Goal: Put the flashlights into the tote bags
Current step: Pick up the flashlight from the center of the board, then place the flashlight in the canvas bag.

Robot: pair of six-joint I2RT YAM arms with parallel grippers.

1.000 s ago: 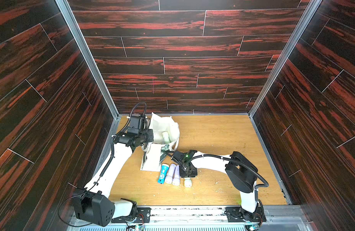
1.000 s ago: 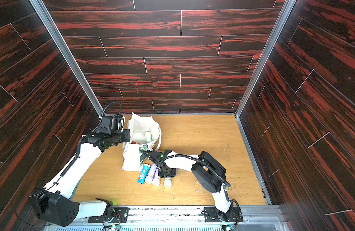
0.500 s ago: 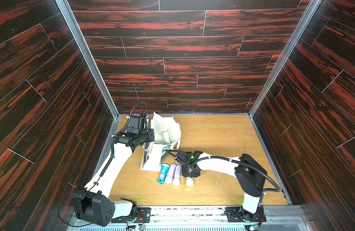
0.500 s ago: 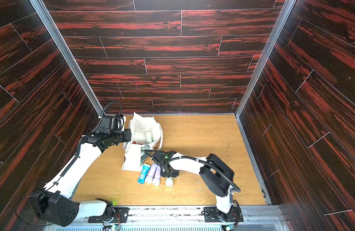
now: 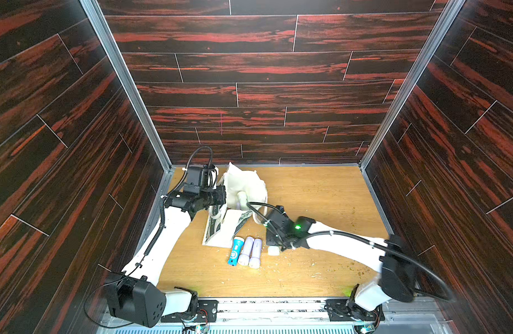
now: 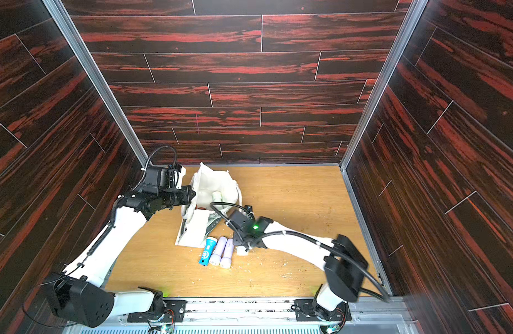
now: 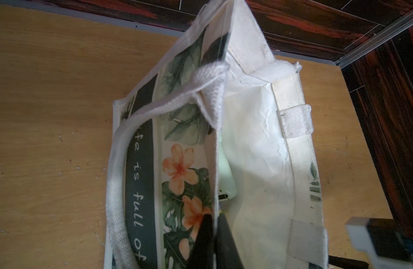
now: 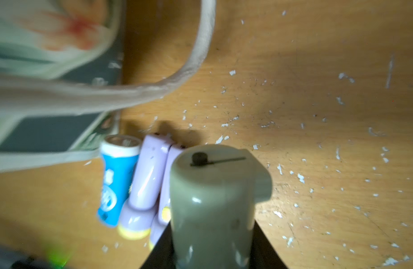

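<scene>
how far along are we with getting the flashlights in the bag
Done: at least one pale flashlight lies inside the tote bag, whose rim the left gripper pinches open. In hand: the right gripper is shut on a cream flashlight. Left: the blue flashlight and two lilac flashlights lie on the table beside the bag.

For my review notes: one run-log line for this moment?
left end effector: shut on tote bag rim | right end effector: shut on cream flashlight | on table: blue flashlight, two lilac flashlights
</scene>
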